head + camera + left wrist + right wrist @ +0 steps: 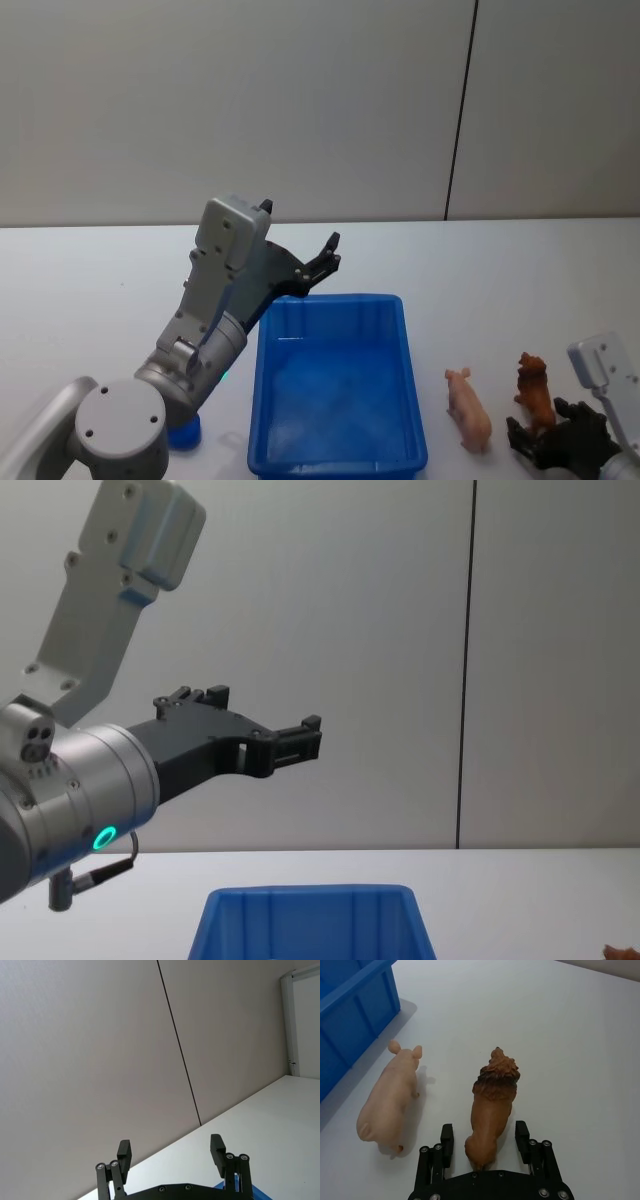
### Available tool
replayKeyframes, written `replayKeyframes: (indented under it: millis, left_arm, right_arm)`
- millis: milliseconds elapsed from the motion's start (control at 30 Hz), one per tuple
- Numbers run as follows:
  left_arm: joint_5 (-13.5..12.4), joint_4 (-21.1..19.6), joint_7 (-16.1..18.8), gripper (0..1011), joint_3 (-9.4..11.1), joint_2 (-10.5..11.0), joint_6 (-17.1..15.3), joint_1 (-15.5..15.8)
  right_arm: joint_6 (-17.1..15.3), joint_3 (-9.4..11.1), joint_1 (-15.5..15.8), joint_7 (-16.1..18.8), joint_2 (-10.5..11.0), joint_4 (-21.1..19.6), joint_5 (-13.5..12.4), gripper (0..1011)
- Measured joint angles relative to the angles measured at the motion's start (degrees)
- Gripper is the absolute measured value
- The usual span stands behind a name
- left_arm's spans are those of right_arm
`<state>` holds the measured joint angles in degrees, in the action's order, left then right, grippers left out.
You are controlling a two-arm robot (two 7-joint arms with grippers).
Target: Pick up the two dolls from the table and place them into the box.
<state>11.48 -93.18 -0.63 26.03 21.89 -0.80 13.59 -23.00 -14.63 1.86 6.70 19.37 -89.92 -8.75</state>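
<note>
Two dolls lie on the white table point(500, 260) to the right of the blue box point(335, 385): a pale pink pig point(468, 408) point(390, 1097) and an orange-brown lion point(535, 388) point(492, 1105). My right gripper point(550, 437) point(485, 1142) is low at the lion's rear, open, with one finger on each side of its hindquarters and not closed on it. My left gripper point(325, 258) point(170, 1152) point(300, 740) hangs open and empty in the air above the box's far left corner.
The box point(350, 1015) point(310, 925) holds nothing and sits close to the pig's left side. A small blue cap-like object point(185, 432) lies on the table left of the box, under my left arm. A grey wall stands behind the table.
</note>
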Motion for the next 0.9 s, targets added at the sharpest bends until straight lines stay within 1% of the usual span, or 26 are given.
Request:
replayKeyframes:
  millis: [33, 100, 167, 200, 300, 333, 367, 500, 600, 733, 900]
  left_arm:
    - [0.00, 0.00, 0.00, 1001, 0.00, 0.00, 0.00, 0.00]
    - [0.00, 0.00, 0.00, 1001, 0.00, 0.00, 0.00, 0.00]
    - [0.00, 0.00, 0.00, 1001, 0.00, 0.00, 0.00, 0.00]
    - [0.00, 0.00, 0.00, 1001, 0.00, 0.00, 0.00, 0.00]
    - [0.00, 0.00, 0.00, 1001, 0.00, 0.00, 0.00, 0.00]
    - [0.00, 0.00, 0.00, 1001, 0.00, 0.00, 0.00, 0.00]
    - [0.00, 0.00, 0.00, 1001, 0.00, 0.00, 0.00, 0.00]
    - [0.00, 0.00, 0.00, 1001, 0.00, 0.00, 0.00, 0.00]
    - [0.00, 0.00, 0.00, 1001, 0.00, 0.00, 0.00, 0.00]
    - [0.00, 0.00, 0.00, 1001, 0.00, 0.00, 0.00, 0.00]
    - [0.00, 0.00, 0.00, 1001, 0.00, 0.00, 0.00, 0.00]
  right_arm:
    - [0.00, -0.10, -0.19, -0.01, -0.18, 0.24, 0.15, 748]
    - [0.00, -0.22, -0.43, -0.01, -0.41, 0.56, 0.34, 709]
    - [0.00, -0.30, -0.57, -0.01, -0.55, 0.75, 0.45, 631]
    - [-0.01, -0.34, -0.63, -0.01, -0.61, 0.84, 0.50, 621]
    - [-0.01, -0.45, -0.83, -0.01, -0.81, 1.11, 0.67, 537]
    - [-0.01, -0.47, -0.87, -0.01, -0.85, 1.18, 0.71, 482]
    - [-0.02, -0.51, -0.96, -0.01, -0.92, 1.31, 0.80, 482]
    - [-0.02, -0.56, -1.04, -0.03, -1.02, 1.47, 0.90, 297]
    - [0.22, -0.53, -1.01, -0.32, -1.04, 1.50, 0.94, 274]
    - [1.13, -0.37, -0.94, -1.33, -1.08, 1.45, 1.05, 272]
    - [3.35, -0.04, -0.91, -3.14, -1.18, 1.04, 1.28, 272]
